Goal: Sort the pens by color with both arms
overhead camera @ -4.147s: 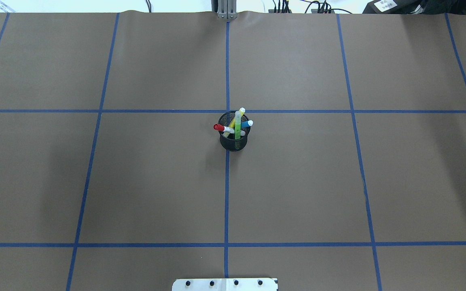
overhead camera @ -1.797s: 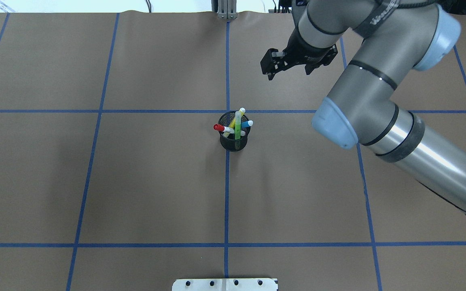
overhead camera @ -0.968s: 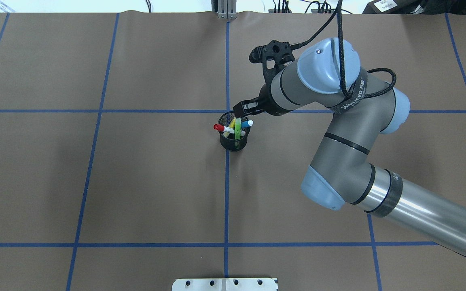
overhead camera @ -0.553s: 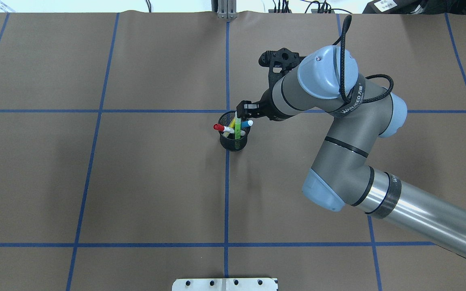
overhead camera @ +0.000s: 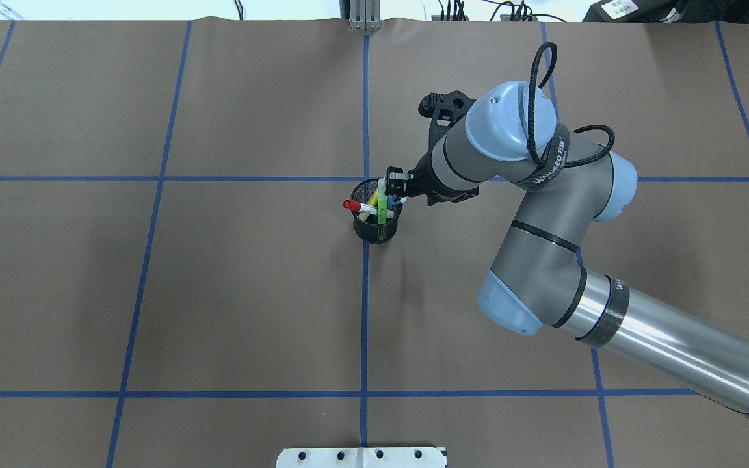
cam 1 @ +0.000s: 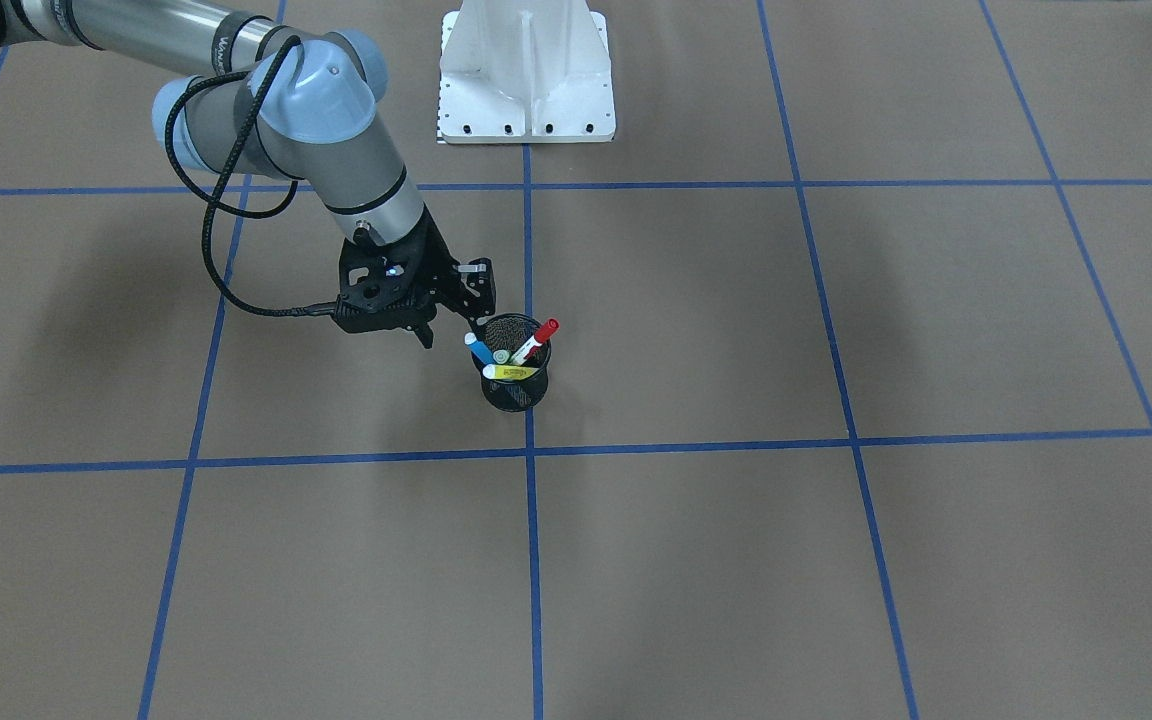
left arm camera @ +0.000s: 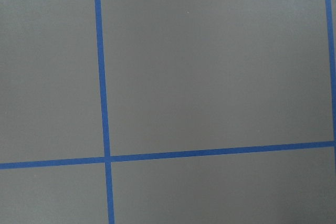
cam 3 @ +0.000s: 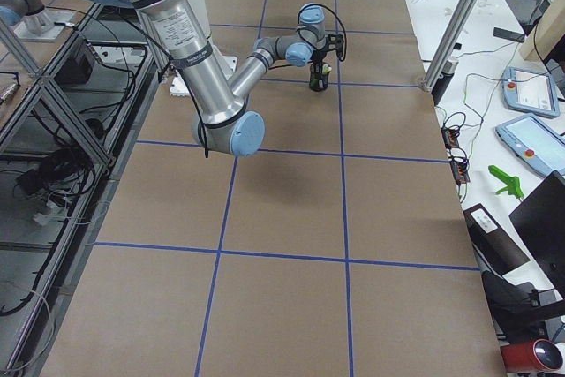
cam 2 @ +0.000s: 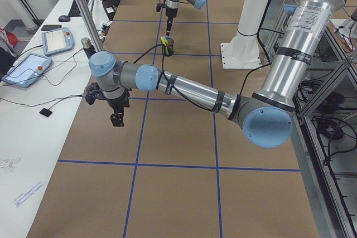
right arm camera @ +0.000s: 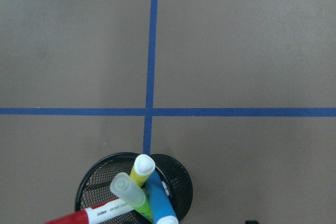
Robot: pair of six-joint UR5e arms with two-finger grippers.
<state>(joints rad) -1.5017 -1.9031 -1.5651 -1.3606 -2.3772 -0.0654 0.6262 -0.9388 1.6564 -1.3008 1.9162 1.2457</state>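
Observation:
A black mesh cup [overhead camera: 374, 231] stands on the middle tape line and holds all the pens. They are a red-capped white pen [overhead camera: 351, 205], a lime green pen [overhead camera: 382, 201], a yellow pen [cam 1: 511, 372] and a blue pen [cam 1: 479, 348]. My right gripper [cam 1: 458, 318] hangs open beside the cup's rim, right at the blue pen's top, holding nothing. From the right wrist view, the pens' tips [right arm camera: 143, 167] crowd the bottom edge. My left gripper [cam 2: 117, 120] hovers over bare table far from the cup; it is wide open.
Brown paper with a blue tape grid [overhead camera: 365, 312] covers the table. The white pedestal base [cam 1: 526, 70] stands at the robot's edge. Along the far side a white bench [cam 2: 28, 68] carries tablets and cables.
My right arm swung in from the right and came down to the cup. In the last half second its gripper edged closer over the blue pen's tip. The pens have not moved.

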